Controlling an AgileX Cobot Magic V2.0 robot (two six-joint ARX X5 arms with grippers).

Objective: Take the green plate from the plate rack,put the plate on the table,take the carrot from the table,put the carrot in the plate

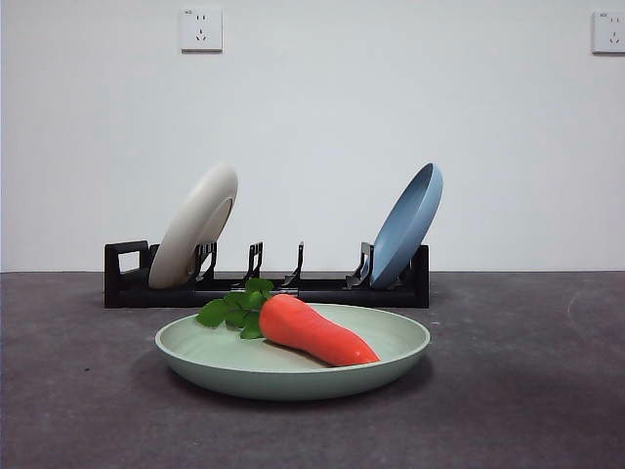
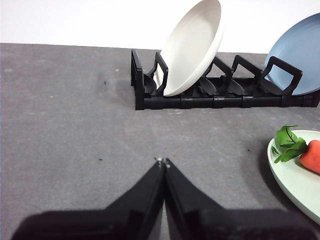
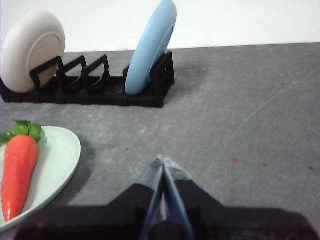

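At frame centre, the carrot lies inside the green plate, flat on the table: job apparently done. My left gripper and right gripper are clenched empty, parked clear.

Left gripper: two black jaws pressed together to a single tip, holding nothing, poised over bare table, dark grey and mottled.

Plate rack: black, low, well beyond the tip and off to one side of it; squared loop at the end nearest the gripper's line.

Cream-white plate: standing tilted in the rack's slots near that end.

Blue plate: leaning in the rack further along, cut by the frame edge.

Green plate: flat on the table, to the same side of the tip as the rack, well apart from the jaws, partly out of frame.

Carrot: on the green plate; leaves and a little orange body visible.
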